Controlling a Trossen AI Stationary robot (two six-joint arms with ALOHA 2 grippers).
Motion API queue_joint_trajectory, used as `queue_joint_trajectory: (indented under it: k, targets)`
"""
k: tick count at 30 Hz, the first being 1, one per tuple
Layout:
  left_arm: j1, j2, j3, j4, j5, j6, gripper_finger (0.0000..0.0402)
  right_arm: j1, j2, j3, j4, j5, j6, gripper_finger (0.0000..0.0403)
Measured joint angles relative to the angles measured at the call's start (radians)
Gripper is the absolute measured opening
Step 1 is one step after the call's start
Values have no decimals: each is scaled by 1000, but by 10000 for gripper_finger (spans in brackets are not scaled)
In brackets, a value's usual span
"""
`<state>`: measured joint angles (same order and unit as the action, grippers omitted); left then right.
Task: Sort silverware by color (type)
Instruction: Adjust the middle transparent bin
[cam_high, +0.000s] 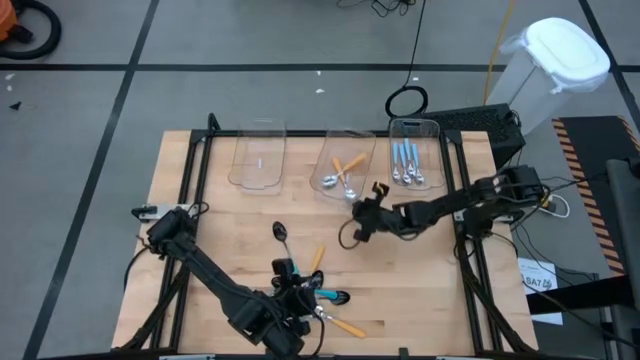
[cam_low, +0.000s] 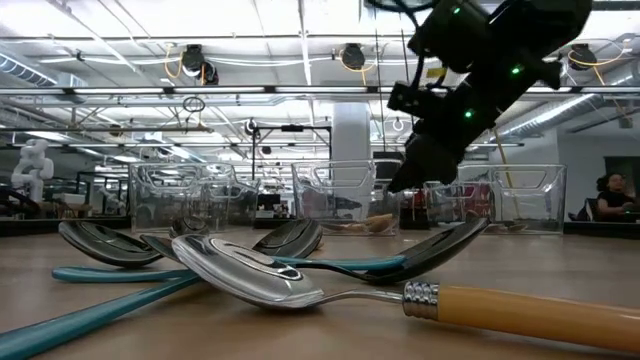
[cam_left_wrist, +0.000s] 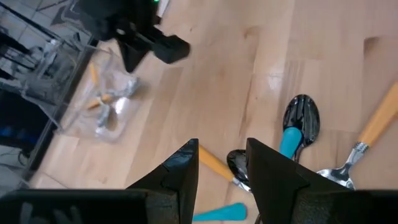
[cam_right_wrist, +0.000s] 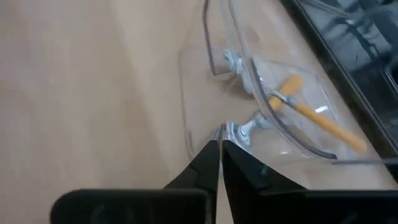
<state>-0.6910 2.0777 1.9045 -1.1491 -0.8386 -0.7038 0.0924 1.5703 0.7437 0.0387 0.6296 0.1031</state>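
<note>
My left tool (cam_high: 300, 305) hangs over the heap of spoons (cam_high: 310, 295) at the near edge of the worktop (cam_high: 420, 280), its two fingers part-way apart with nothing between them. In that heap I see teal handles with black bowls and orange handles with shiny silver bowls, crossed and lying on one another. I judge these spoons light and stiff, the polished bowls slippery and apt to skate from a pinch, so I would take each by the handle, near its middle, choosing one that lies on top. One black bowl sticks out a little farther off, its teal handle running back into the heap, and an orange spoon (cam_high: 317, 257) lies just beside the heap. Farther still, my right tool (cam_high: 362, 218) stands in front of the middle bin (cam_high: 345, 165), fingers brought together and holding nothing that I can see. That bin holds orange spoons; the right bin (cam_high: 413, 150) holds light-blue ones (cam_high: 405, 160); the left bin (cam_high: 258, 152) looks empty. I can read no brand, label or writing on the spoons or bins.
</note>
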Motion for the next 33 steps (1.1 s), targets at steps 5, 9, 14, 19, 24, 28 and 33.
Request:
queue_joint_trajectory:
  k: [5,9,14,19,24,28,33]
  targets:
    - [0,26,0,-2,0,-10,134,-60,-9,0,-2,5,-34,4]
    - [7,57,0,-4,5,-9,134,-82,-8,0,-13,-4,-53,2]
    - [14,66,0,-5,9,-9,134,-80,-8,0,-55,21,-60,3]
    - [16,65,0,-1,11,13,134,-80,-9,0,-92,53,-33,3]
    - [23,65,0,2,11,45,134,-43,-21,0,-122,34,-19,4]
    - [37,65,0,16,11,92,134,-30,-21,0,-59,-7,-39,4]
    - [62,65,0,117,13,185,134,-48,-16,0,43,0,-81,4]
